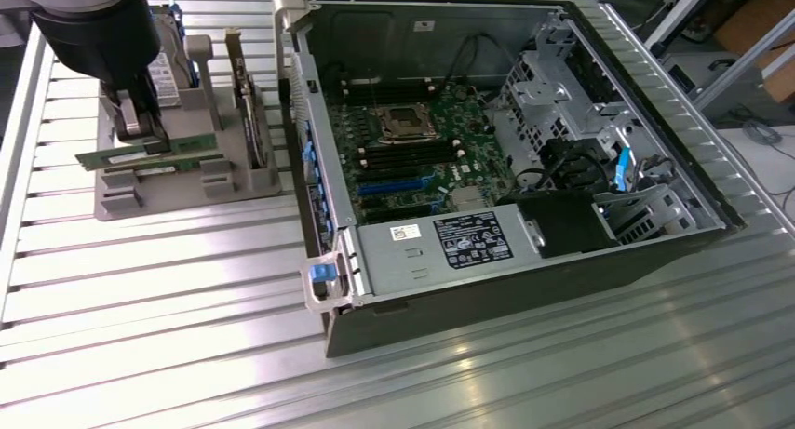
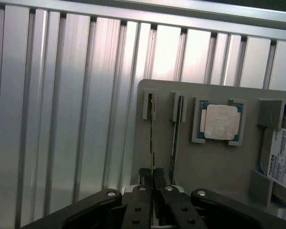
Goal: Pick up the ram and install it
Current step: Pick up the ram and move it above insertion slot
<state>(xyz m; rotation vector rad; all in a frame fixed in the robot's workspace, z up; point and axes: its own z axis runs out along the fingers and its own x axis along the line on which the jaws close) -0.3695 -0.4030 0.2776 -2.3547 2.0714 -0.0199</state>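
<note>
Two green ram sticks are on edge side by side, one held just above a grey holder [image 1: 162, 192] and the other standing in it. In the wrist view they show as thin lines, one ram [image 2: 152, 136] and the other ram [image 2: 174, 133] beside it. My gripper [image 2: 152, 175] is shut on the first ram near its middle, a black fingertip [image 2: 144, 174] pressed against each side. Its far end is lifted clear above the holder's slot bracket. In the exterior view the gripper [image 1: 141, 131] stands over the held ram [image 1: 186, 147] at the exterior view's left, apart from the open computer case [image 1: 695, 192].
On the same holder [image 2: 214, 167] lie a square silver processor chip [image 2: 221, 121] and a hard drive [image 2: 281, 155] with a white label. Inside the case, the motherboard [image 1: 410, 159] carries black memory slots and a processor socket [image 1: 404, 122]. The ribbed aluminium table [image 1: 162, 289] lies all around.
</note>
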